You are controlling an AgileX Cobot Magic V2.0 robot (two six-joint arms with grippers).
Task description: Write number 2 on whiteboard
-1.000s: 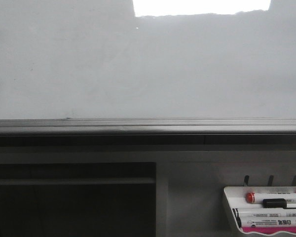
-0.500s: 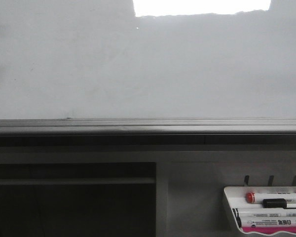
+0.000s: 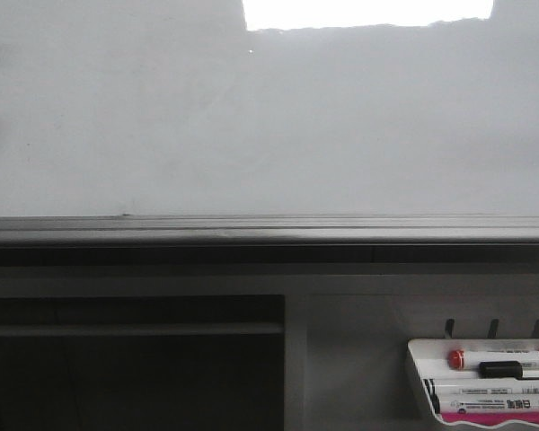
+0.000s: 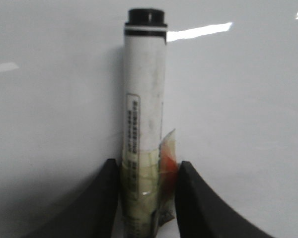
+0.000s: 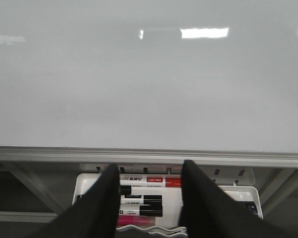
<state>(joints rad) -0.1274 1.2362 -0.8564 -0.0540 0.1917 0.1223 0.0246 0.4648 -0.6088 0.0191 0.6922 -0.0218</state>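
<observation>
Front view: the whiteboard [image 3: 269,117] is blank, with no stroke of the number 2 anywhere on the visible surface, same as in the two earlier frames. The one change is at the far left edge, where a small dark sliver showed half a second ago; now only a faint grey smudge or shadow remains there, too vague to identify. Judgement: this is probably the left arm shifting just outside the frame, so motion is under way but writing has not begun. The left gripper [image 4: 147,191] is clamped on a white marker [image 4: 144,99], fingers [image 4: 102,198] pressing the taped lower barrel from both sides, the black end pointing straight out ahead of the fingers toward the board. Board surface fills everything beyond the marker; whether the end touches it cannot be told from this view, nor whether that black end is a cap or the nib. The right gripper [image 5: 150,198] holds nothing, jaws parted, hovering with the marker tray [image 5: 89,183] just beyond and beneath its fingers and the board's grey rail [image 5: 149,154] further ahead; spare markers [image 5: 141,199] lie in the tray. The task is at the approach stage: pen in hand, board clean, first contact still to make. If the black end is a cap, no ink will transfer.
</observation>
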